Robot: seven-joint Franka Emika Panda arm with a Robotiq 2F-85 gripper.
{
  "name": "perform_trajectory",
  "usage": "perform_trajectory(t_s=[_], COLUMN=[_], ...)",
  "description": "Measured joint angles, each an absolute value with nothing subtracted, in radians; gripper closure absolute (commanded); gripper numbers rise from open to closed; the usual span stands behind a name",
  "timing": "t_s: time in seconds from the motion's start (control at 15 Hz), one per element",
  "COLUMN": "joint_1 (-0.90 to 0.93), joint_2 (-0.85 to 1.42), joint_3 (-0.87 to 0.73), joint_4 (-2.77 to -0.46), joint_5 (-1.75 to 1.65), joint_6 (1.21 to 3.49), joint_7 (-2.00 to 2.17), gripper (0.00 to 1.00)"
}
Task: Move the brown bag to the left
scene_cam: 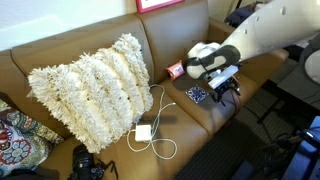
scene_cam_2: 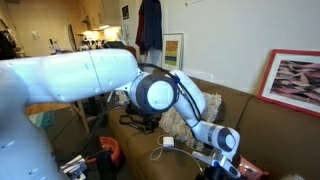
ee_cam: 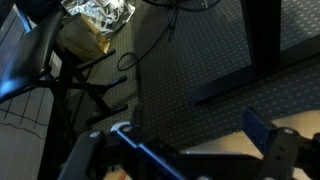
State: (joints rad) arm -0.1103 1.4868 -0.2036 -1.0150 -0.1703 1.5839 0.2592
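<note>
On the couch seat, exterior view: the gripper (scene_cam: 225, 88) hangs at 3 o'clock in the frame, over the front part of the brown couch (scene_cam: 60, 55).
Neighbours: a blue-patterned square (scene_cam: 196, 95) lies just beside the gripper at its 9 o'clock. A white shaggy pillow (scene_cam: 95, 85) sits well apart, further toward 9 o'clock. A white charger (scene_cam: 143, 131) and its cable (scene_cam: 165, 150) lie at 7 o'clock.
Brown bag, this view: not visible; the arm may be covering it.
Exterior view past the arm: the arm (scene_cam_2: 80, 75) fills the frame from 9 o'clock. The gripper (scene_cam_2: 224, 162) is at 5 o'clock, low over the couch. The bag is hidden here too.
Wrist view, fingers: the fingers (ee_cam: 95, 150) are spread wide with nothing between them.
Wrist view, ground: the camera looks past the seat edge onto dark carpet (ee_cam: 200, 70) and a stand's legs (ee_cam: 60, 80).
Tan object: a tan, bag-like shape (ee_cam: 85, 38) lies at 11 o'clock. Whether it is the brown bag cannot be determined.
Step in hand: judged to be locating and approaching the bag; no grasp has been made.
Procedure: confirm the bag in the wrist view before descending. Hold the jaws wide until they straddle the pouch body, and grip the body rather than the thin strap.
Hazard: the blue square and the cable are the nearest things to snag, so lift clear before travelling left.
</note>
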Motion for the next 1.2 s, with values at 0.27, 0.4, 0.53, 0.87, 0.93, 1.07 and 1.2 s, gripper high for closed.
perform_trajectory(t_s=[0.27,0.4,0.53,0.87,0.93,1.07,1.2], joint_1=[-0.109,-0.109,-0.109,-0.109,-0.109,-0.109,-0.109], joint_2=[1.511,1.494,1.491,1.491,1.491,1.491,1.491], joint_3=[-0.204,-0.204,-0.204,-0.204,-0.204,-0.204,-0.204], joint_4=[-1.026,-1.031,-1.032,-1.034,-1.034,-1.033,-1.033], joint_5=[-0.194,-0.194,-0.194,-0.194,-0.194,-0.194,-0.194], joint_6=[1.575,1.571,1.570,1.570,1.570,1.570,1.571], joint_7=[0.256,0.253,0.252,0.253,0.253,0.253,0.253], gripper=[0.00,0.00,0.00,0.00,0.00,0.00,0.00])
